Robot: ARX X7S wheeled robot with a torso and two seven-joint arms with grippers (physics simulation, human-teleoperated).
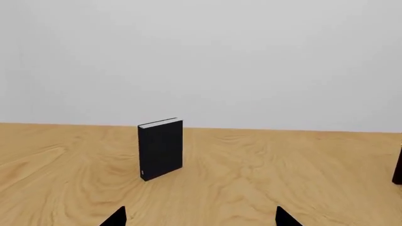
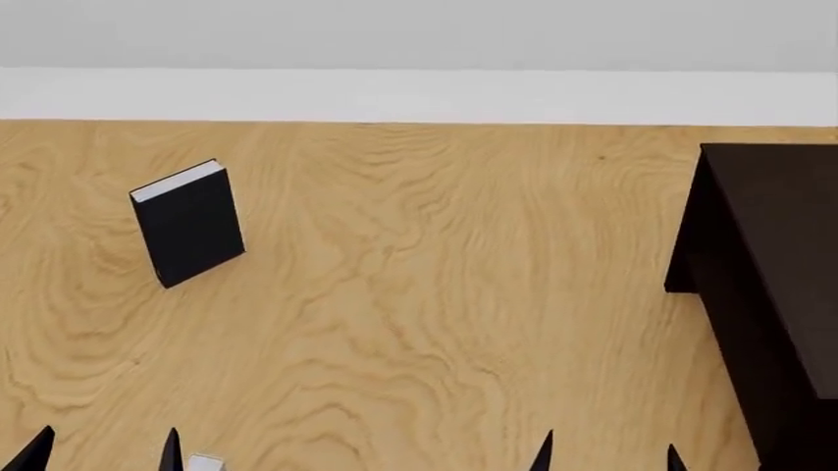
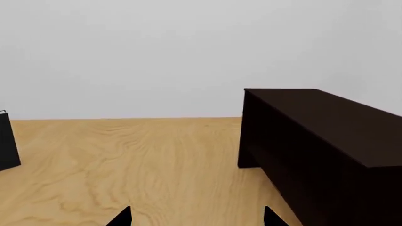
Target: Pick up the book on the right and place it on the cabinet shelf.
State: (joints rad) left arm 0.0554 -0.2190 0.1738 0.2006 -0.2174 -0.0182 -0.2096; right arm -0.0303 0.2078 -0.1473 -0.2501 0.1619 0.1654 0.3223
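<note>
Both arms hang low over the wooden table (image 2: 433, 294), and only fingertips show. The left gripper (image 1: 201, 217) has its two dark tips wide apart, nothing between them; the right gripper (image 3: 196, 217) is spread just the same. Off to the right stands the cabinet shelf (image 2: 772, 275), nearly black, flat-topped, straight-sided. A black book (image 2: 191, 224) stands upright on the left, white page edges up. A small pale scrap (image 2: 203, 462) peeks beside the left fingertips; whether that's the grey book, I can't tell.
</note>
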